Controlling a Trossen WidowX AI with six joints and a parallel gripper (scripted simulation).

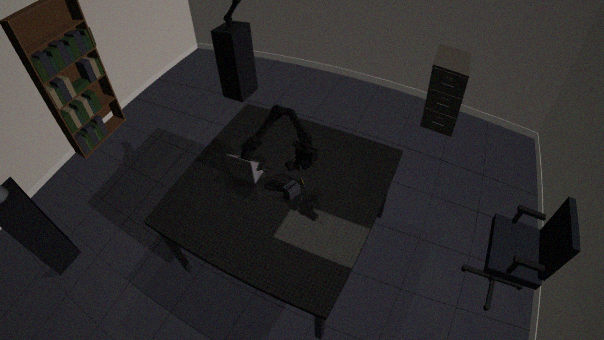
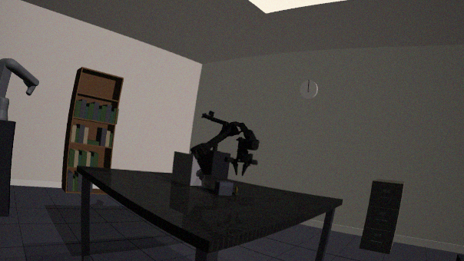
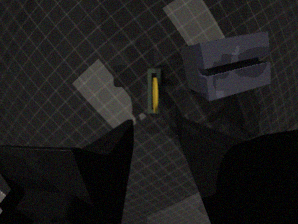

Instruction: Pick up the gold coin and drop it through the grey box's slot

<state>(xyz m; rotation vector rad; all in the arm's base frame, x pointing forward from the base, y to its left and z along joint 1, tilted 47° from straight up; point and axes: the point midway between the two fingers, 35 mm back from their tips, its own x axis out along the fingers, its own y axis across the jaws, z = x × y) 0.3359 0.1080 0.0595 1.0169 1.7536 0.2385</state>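
Table [image 1: 235,240] seen from high overhead, far; from low, beside table edge [image 2: 154,215], looking up; closely downward from wrist. Table shared by all.

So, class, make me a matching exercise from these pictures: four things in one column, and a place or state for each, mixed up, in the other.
Things:
1. coin
2. box
3. fingers
4. holder

Places or states:
a. hanging above the table, holding nothing
b. standing on edge, gold
c. grey, its lid's slot facing the wrist camera
d. dark frame around the coin, beside the box

Pairs: 1-b, 2-c, 3-a, 4-d
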